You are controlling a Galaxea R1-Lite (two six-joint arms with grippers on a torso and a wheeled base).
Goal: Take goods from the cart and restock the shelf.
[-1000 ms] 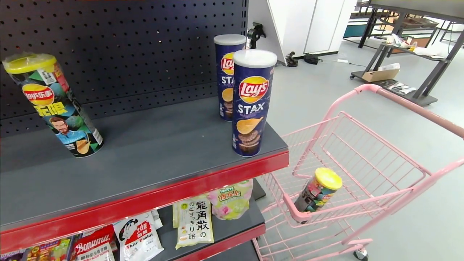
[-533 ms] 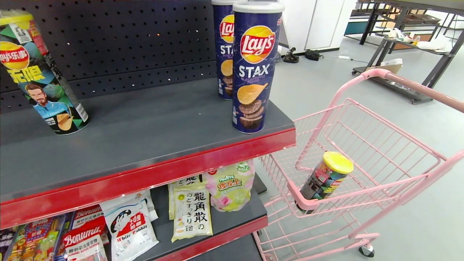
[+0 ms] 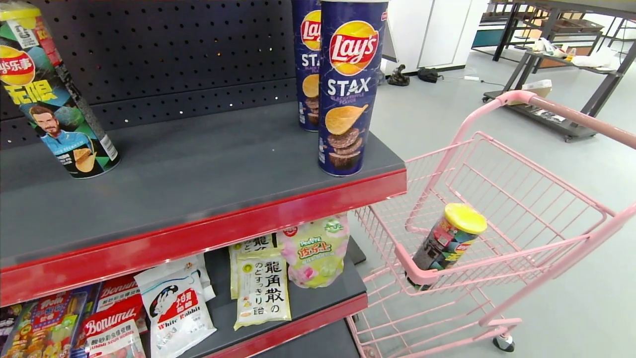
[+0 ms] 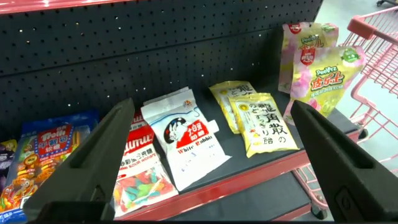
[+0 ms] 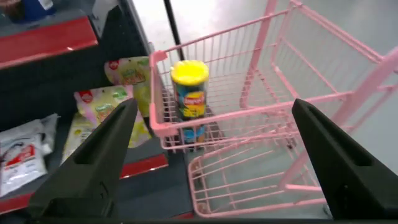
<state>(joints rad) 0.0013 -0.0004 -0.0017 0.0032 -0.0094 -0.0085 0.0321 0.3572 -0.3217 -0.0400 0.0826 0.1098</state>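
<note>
A yellow-lidded chip can [image 3: 448,242] [image 5: 189,99] stands upright in the near corner of the pink wire cart [image 3: 541,164] [image 5: 298,93], right of the shelf. On the grey upper shelf [image 3: 198,174] stand two dark blue chip cans [image 3: 348,89] at its right end and a green-and-black chip can [image 3: 54,104] at its left. My left gripper [image 4: 208,162] is open and faces the lower shelf's snack bags. My right gripper [image 5: 211,162] is open, above and short of the cart's can, nothing between its fingers.
The lower shelf [image 3: 318,298] [image 4: 249,168] holds snack bags: a white one [image 4: 186,140], yellow ones [image 4: 261,121] and pale green ones [image 4: 320,78]. A black pegboard [image 3: 174,54] backs the shelves. Metal tables [image 3: 571,59] stand on the grey floor beyond the cart.
The head camera has dropped and moved closer, so the whole picture shifted: the shelf cans now run past the top edge. The things themselves have not moved.
</note>
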